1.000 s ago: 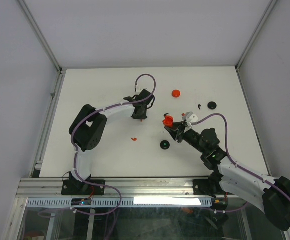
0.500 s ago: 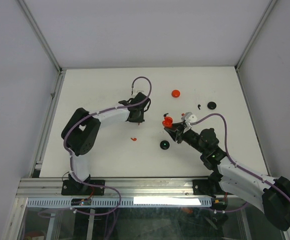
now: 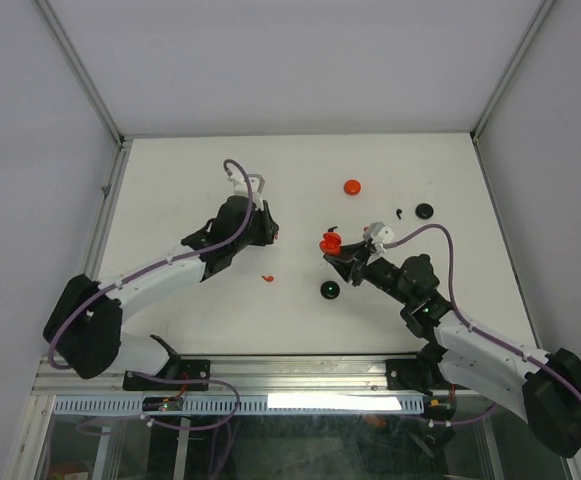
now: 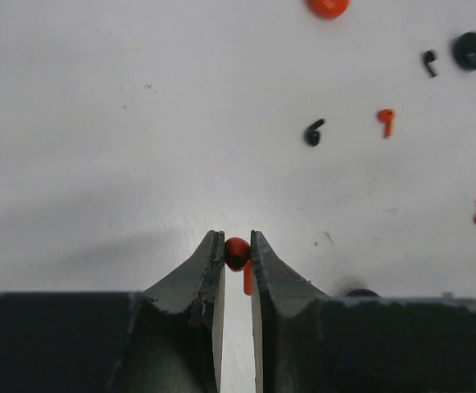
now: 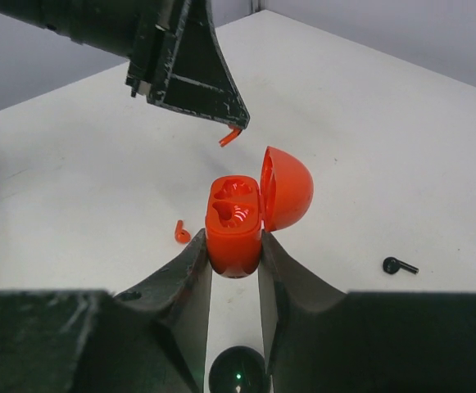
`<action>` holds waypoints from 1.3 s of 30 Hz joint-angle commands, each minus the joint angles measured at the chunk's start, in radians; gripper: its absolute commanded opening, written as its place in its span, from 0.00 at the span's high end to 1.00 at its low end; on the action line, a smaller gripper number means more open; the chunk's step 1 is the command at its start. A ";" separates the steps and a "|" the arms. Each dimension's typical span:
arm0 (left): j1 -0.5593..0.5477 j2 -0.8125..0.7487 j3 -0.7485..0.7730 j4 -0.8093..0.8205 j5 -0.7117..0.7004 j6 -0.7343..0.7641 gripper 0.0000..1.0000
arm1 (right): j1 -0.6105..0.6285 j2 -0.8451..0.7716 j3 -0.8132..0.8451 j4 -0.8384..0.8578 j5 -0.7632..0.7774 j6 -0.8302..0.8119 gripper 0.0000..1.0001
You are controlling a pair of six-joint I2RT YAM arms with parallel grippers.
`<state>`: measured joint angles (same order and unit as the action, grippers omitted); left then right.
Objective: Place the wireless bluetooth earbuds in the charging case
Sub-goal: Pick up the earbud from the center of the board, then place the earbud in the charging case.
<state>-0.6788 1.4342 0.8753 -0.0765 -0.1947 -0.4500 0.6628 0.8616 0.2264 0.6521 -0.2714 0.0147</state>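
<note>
The left arm [image 3: 160, 278] has swung round since a second ago. Its elbow, then raised over the counter [image 3: 170, 185], now sits low by the near-left corner, and the left end effector [image 4: 236, 246] has slid a little leftward. Its jaws have closed down narrow on a red earbud [image 4: 238, 255], pinched by the bulb with the stem poking out below the tips, clear of the counter.

The right arm [image 3: 480, 350] has not moved. The right end effector [image 5: 233, 241] keeps a narrow grip on the body of the red case [image 5: 236, 217], which stands upright with its lid [image 5: 287, 188] flipped open to the right. Its two sockets show bare, nothing seated in them. The held earbud hangs to the left of the case, apart from it.

A black disc [image 5: 238, 372] with a green light lies on the counter under the right end effector. A second red earbud [image 5: 180, 233] lies left of the case, and a black earbud [image 5: 400, 265] lies off to the right.
</note>
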 commanded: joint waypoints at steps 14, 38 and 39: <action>0.003 -0.432 -0.229 0.651 0.440 0.150 1.00 | 0.021 0.068 0.143 0.241 -0.107 0.134 1.00; -0.078 -0.366 -0.287 0.963 0.632 0.200 1.00 | 0.057 0.155 0.181 0.435 -0.199 0.171 1.00; -0.078 -0.363 -0.288 0.963 0.634 0.200 1.00 | 0.057 0.155 0.183 0.434 -0.201 0.170 1.00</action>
<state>-0.7475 1.0737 0.5907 0.8108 0.4030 -0.2916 0.7139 1.0168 0.3649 0.9947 -0.4381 0.1795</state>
